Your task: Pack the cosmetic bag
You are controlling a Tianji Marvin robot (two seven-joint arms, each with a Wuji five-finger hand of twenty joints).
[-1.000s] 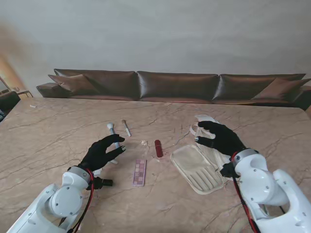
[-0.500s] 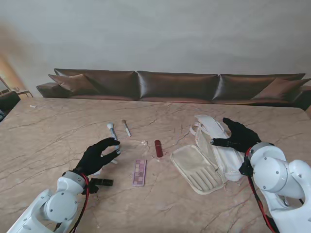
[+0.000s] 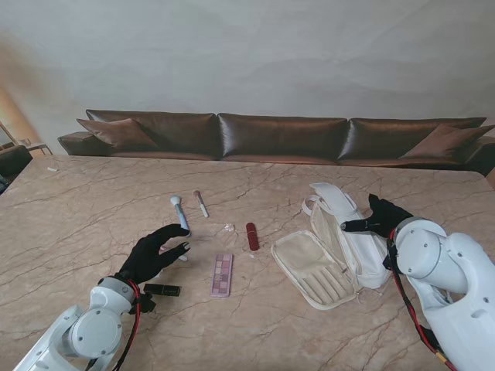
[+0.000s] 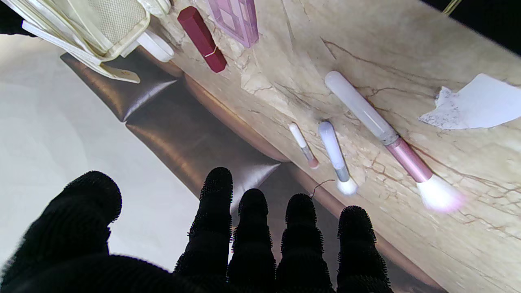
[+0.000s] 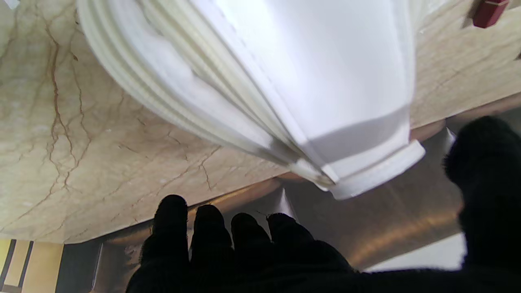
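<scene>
The cream cosmetics bag (image 3: 321, 263) lies open on the marble table, its lid flap (image 3: 334, 199) raised; the right wrist view shows its white side (image 5: 317, 81). My right hand (image 3: 377, 219) hovers open just right of the bag, holding nothing. My left hand (image 3: 155, 255) is open over the table's left part, fingers (image 4: 252, 228) spread and empty. Ahead of it lie a big pink-ferruled brush (image 4: 382, 132), a pale blue brush (image 3: 179, 211) and a thin brush (image 3: 201, 203). A red lipstick (image 3: 252, 236) and a pink eyeshadow palette (image 3: 222, 275) lie between hand and bag, a black tube by my left wrist.
A brown leather sofa (image 3: 278, 137) runs along the table's far edge. A white paper scrap (image 4: 476, 106) lies near the big brush. A small clear item (image 3: 227, 227) sits left of the lipstick.
My right hand has moved right, off the bag's top, leaving the lid raised. My left hand has barely moved.
</scene>
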